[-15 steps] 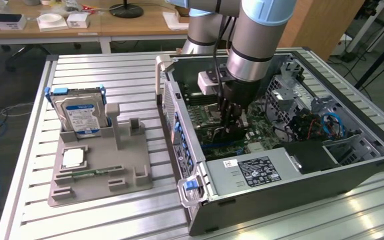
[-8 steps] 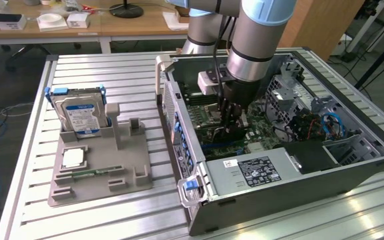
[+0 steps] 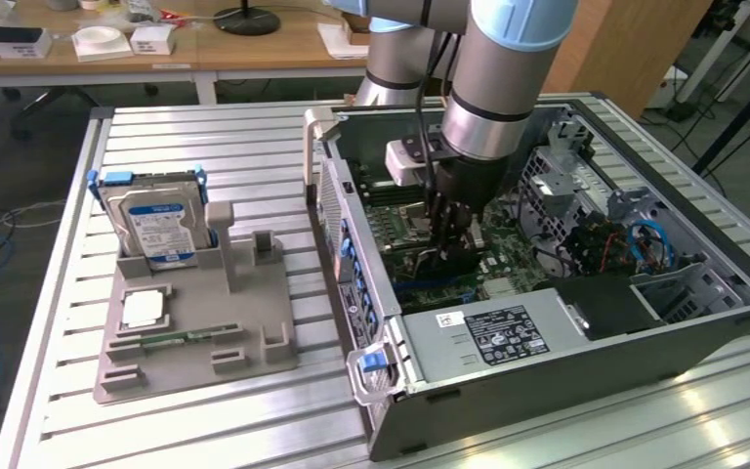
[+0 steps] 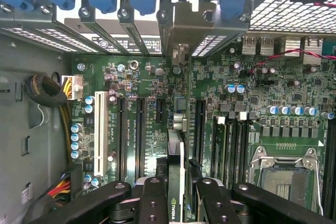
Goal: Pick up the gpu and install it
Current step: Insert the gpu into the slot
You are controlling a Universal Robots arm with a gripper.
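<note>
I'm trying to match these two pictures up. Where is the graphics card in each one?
Exterior view: the graphics card hangs from the gripper, low inside the open computer case, over the green board.
Wrist view: it stands edge-on between the black fingers.
Shared landmark: the green circuit board.

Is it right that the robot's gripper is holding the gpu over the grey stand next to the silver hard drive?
Not quite. The gripper does hold the gpu, but inside the open computer case, just above the green motherboard, as the exterior view and the wrist view show. The grey stand and the silver hard drive sit off to the exterior view's left.
</note>
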